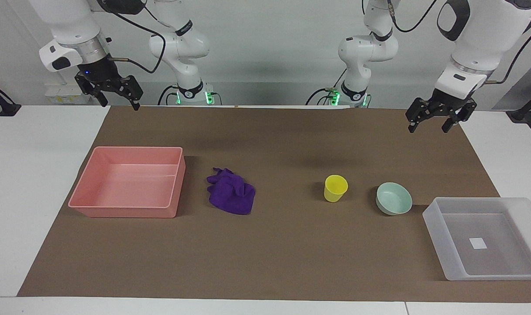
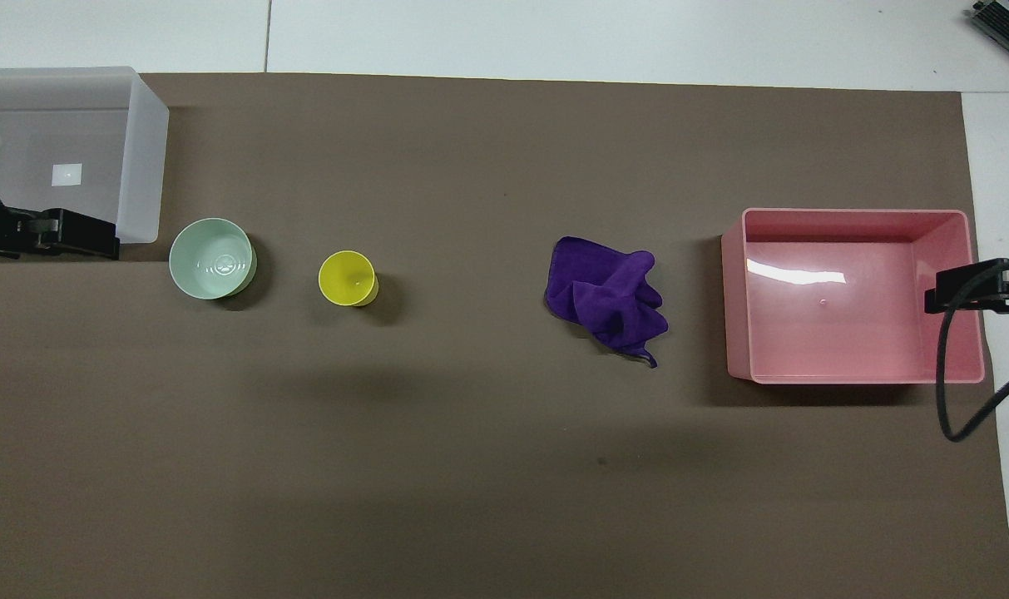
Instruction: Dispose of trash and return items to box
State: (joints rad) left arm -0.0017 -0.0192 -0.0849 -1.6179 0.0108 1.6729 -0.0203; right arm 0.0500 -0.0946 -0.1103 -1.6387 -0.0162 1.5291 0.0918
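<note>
Facing view: both grippers, left (image 1: 431, 124) and right (image 1: 119, 96), wait raised, fingers spread; purple cloth (image 1: 230, 197), yellow cup (image 1: 335, 188), mint bowl (image 1: 394, 199) untouched on desk

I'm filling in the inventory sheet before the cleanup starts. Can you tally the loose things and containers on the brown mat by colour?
Purple: 1, the cloth
Yellow: 1, the cup
Mint green: 1, the bowl
Pink: 1, the tray
Frosted white: 1, the bin
Total: 5
</note>
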